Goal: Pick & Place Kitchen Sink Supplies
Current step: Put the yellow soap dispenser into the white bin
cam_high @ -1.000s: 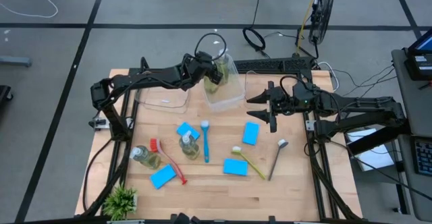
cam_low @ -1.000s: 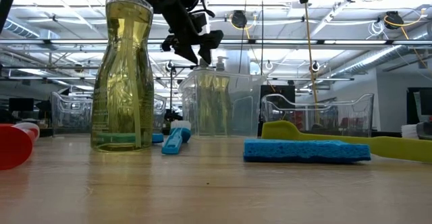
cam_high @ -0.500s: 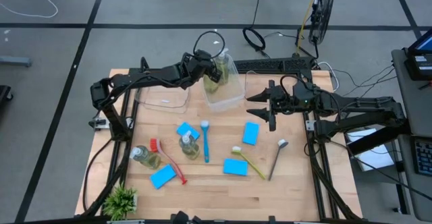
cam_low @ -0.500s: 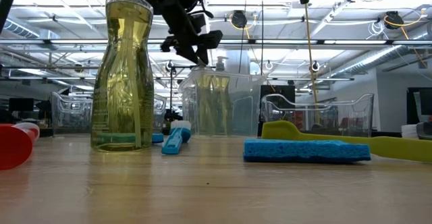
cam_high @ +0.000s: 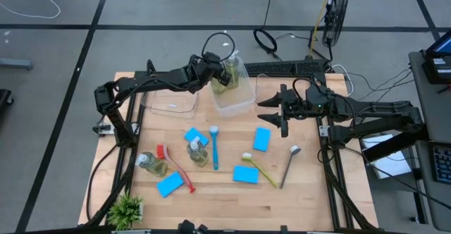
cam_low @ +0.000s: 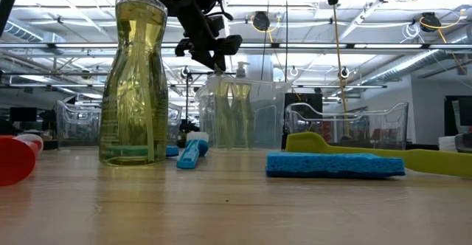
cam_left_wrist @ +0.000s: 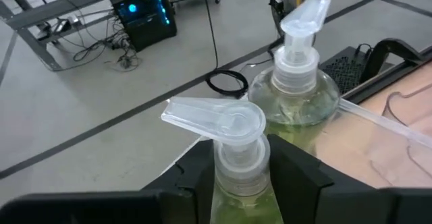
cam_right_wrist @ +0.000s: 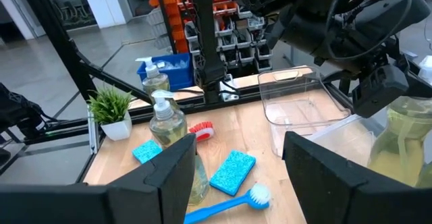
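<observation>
My left gripper (cam_high: 220,72) is over the middle clear bin (cam_high: 239,104) at the table's far side, shut on a clear pump bottle of yellow-green soap (cam_left_wrist: 237,158). A second soap bottle (cam_left_wrist: 295,89) stands in that bin beside it. My right gripper (cam_high: 281,113) is open and empty, hovering near the right bin (cam_high: 262,83). Two more soap bottles (cam_high: 150,163) (cam_high: 197,151) stand on the table. Several blue sponges (cam_high: 261,139) lie flat there with the red (cam_high: 176,168), blue (cam_high: 214,146), yellow-green (cam_high: 260,168) and grey (cam_high: 288,165) brushes. My left gripper pinches the soap bottle at its neck (cam_left_wrist: 239,183), just below the pump collar, one finger (cam_left_wrist: 196,177) on each side. The fingers come from the table's left, slanting down. The bottle is upright inside the bin; whether its base rests on the bin's floor, I cannot tell.
An empty clear bin (cam_high: 169,101) stands at the far left under my left arm. A small green potted plant (cam_high: 127,209) stands at the near left corner. Bare wood lies along the near edge and at the near right.
</observation>
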You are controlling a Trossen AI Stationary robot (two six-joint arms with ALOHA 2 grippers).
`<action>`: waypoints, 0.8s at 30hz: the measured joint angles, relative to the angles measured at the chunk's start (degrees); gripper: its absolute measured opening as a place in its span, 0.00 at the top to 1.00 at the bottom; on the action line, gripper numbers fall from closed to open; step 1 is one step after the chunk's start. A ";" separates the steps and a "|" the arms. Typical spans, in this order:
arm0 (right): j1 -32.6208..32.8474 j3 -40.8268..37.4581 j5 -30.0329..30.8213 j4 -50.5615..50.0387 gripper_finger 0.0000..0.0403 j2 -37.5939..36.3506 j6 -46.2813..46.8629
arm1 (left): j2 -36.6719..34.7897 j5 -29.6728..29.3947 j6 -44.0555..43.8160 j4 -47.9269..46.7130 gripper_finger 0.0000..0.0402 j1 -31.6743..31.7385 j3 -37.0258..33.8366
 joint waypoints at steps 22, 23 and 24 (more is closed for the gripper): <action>0.00 0.00 1.07 0.00 0.48 0.00 -1.07 | 0.07 4.24 6.11 3.86 0.64 2.62 -0.04; 0.00 0.00 1.23 0.00 0.48 0.00 -1.07 | 0.07 5.25 6.73 4.08 0.63 2.62 -0.02; 0.00 0.00 1.22 0.00 0.48 0.00 -1.07 | 0.07 5.98 7.49 3.99 0.62 2.62 -0.02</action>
